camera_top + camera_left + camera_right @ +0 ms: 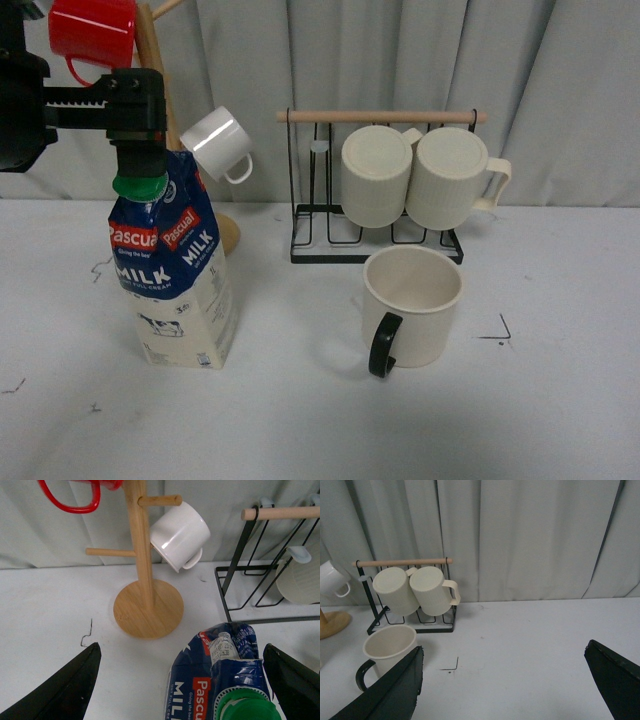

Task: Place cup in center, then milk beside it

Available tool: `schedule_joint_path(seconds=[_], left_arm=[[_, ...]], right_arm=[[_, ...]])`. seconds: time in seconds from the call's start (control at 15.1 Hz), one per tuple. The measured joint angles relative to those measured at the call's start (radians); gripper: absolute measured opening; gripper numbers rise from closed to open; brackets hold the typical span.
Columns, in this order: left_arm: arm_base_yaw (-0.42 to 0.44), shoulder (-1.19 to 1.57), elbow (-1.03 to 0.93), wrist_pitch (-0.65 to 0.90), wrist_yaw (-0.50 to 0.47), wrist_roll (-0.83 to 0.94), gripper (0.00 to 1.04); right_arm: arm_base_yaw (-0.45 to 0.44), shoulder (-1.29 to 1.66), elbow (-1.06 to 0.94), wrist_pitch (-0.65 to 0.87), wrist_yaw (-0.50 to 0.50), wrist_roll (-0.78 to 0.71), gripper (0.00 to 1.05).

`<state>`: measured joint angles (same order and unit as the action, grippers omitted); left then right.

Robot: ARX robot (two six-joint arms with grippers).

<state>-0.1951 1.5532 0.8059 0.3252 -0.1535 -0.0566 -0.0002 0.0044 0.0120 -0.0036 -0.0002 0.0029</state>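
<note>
The milk carton (175, 270) stands upright on the white table at the left, its green cap on top. My left gripper (137, 150) hovers right above the cap, open. In the left wrist view the milk (220, 680) sits between the spread fingers of the left gripper (181, 650), nearer one finger, and they do not touch it. The cream cup (412, 305) with the black handle stands upright right of center, handle toward me. It shows in the right wrist view (390, 645), beside my open, empty right gripper (505, 647). The right gripper is out of the front view.
A wooden mug tree (150, 60) behind the milk carries a red mug (92, 28) and a small white mug (220, 142). A black wire rack (375, 245) behind the cup holds two ribbed cream mugs (377, 175). A grey curtain closes the back.
</note>
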Motion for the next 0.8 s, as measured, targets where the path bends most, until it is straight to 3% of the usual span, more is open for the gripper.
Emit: schedule_joint_path(seconds=[0.53,0.8], left_arm=[[-0.024,0.151,0.013,0.023,0.023,-0.057,0.98],[-0.026,0.179,0.017,0.024,0.021,-0.079,0.54]], right_arm=[[0.0,0.0,0.0,0.0,0.0,0.0,0.98],[0.0,0.0,0.0,0.0,0.0,0.0,0.98]])
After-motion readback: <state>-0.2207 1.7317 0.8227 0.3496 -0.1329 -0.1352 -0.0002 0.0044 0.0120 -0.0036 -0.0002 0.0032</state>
